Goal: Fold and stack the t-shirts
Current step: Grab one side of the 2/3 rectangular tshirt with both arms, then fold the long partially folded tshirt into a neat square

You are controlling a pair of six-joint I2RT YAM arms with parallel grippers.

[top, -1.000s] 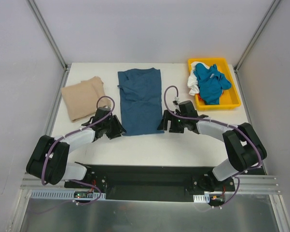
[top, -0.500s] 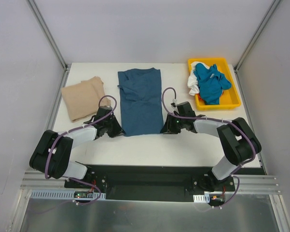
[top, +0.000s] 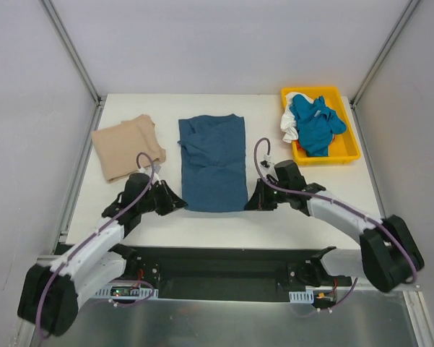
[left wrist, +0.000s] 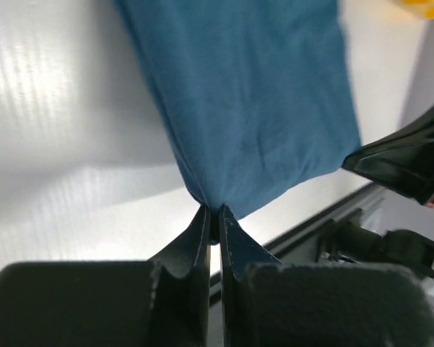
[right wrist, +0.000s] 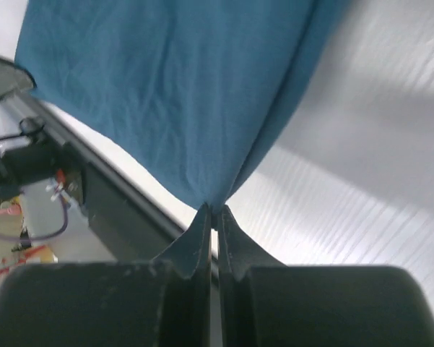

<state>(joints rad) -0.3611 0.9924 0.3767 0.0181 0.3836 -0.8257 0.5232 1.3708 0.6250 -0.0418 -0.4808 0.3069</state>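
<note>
At teal t-shirt [top: 213, 163] near corners, left gripper [top: 182, 204], right gripper [top: 250, 205] low, pinching

Spread t-shirt [top: 213, 163] lies between folded t-shirt [top: 125, 147] and tray [top: 344, 150].

The large dark teal-blue cloth t-shirt [top: 213, 163] is one uniform colour, plain across its surface; the folded tan-beige cloth t-shirt [top: 126, 147] is likewise plain; the rectangular yellow plastic tray [top: 349, 154] is bright yellow on rim and walls; the crumpled bright blue cloth shirt [top: 314, 126] in it is lighter and more vivid than the teal one; the white cloth shirt [top: 289, 129] beside it is plain white.

The flat white table top [top: 202, 220] shows fine parallel ribbing in the wrist views; the black left gripper [left wrist: 214, 217] and black right gripper [right wrist: 214, 212] are matt black; the arm links [top: 94, 242] are white with black joints; the thin cables [top: 258, 152] are purple.
</note>
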